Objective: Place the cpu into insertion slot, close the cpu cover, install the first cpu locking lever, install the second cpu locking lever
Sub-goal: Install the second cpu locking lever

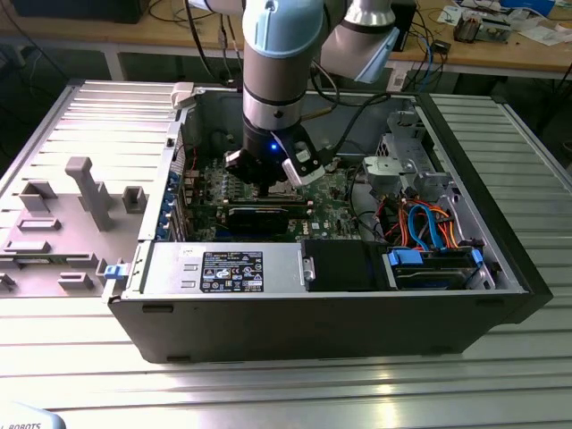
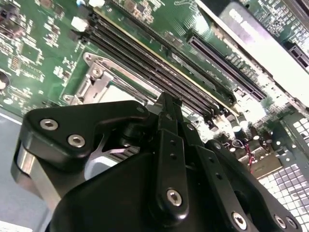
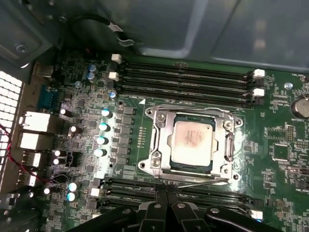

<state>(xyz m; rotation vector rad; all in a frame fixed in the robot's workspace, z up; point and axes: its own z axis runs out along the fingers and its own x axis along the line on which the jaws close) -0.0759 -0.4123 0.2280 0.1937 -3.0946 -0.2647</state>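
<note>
First wrist view puts my gripper nearest the lens, its black fingers pressed together with nothing between them, tips low over a thin locking lever along the socket's near edge. Just beyond, I see the cpu seated in the insertion slot, with the cpu cover folded flat around it. Farther off, memory slots run across the green motherboard.
</note>
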